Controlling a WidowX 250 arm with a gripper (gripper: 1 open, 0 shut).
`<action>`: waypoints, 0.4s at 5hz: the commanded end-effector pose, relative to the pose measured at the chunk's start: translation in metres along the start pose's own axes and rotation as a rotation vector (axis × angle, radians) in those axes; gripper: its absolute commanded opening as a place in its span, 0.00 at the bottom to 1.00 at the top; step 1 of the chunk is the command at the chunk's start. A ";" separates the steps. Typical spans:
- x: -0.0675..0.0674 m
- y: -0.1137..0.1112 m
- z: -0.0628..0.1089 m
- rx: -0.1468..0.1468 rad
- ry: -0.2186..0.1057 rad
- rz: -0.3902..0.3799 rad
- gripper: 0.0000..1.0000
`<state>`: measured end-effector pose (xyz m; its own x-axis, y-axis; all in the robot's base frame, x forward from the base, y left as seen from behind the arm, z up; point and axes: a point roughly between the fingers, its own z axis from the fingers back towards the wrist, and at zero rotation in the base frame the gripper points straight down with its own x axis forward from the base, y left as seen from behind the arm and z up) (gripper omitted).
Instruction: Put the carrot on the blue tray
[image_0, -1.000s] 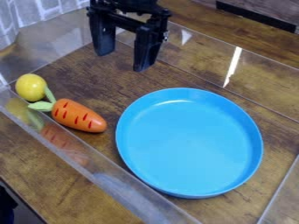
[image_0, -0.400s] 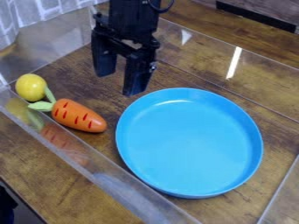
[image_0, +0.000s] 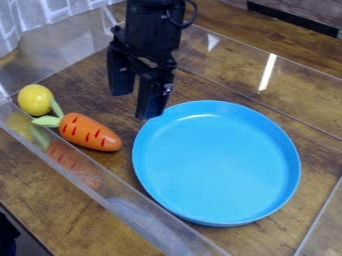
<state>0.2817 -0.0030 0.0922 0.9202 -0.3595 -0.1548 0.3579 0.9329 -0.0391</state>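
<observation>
Reaches in from the top of the view as a dark gripper (image_0: 138, 93), with fingers spread apart and nothing pinched between them. Hangs above the wooden tabletop (image_0: 214, 72), up and to the right of the carrot (image_0: 90, 132) in the view, close to the upper left rim of the blue tray (image_0: 217, 165). Lies off that tray as a stubby orange carrot, on the wood, with dark grooves across the body and light green leaves at one end. Points with the leaves to the upper left and with the orange tip to the lower right, just beside the tray's left rim without touching it. Sits beyond the leafy end as a yellow lemon (image_0: 35, 99), near the left edge of the view. Spreads wide and round as the tray, bright blue, with a shallow raised rim and a bare inner surface. Runs diagonally across the lower left as a transparent panel (image_0: 147, 208), with an orange reflection below the carrot. Shines with a narrow pale streak on another transparent panel, above the tray in the view.
</observation>
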 end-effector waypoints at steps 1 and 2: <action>0.003 0.001 0.003 0.016 -0.020 -0.064 1.00; 0.002 0.001 -0.001 0.018 -0.011 -0.116 1.00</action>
<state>0.2801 -0.0016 0.0840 0.8762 -0.4531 -0.1645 0.4510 0.8910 -0.0523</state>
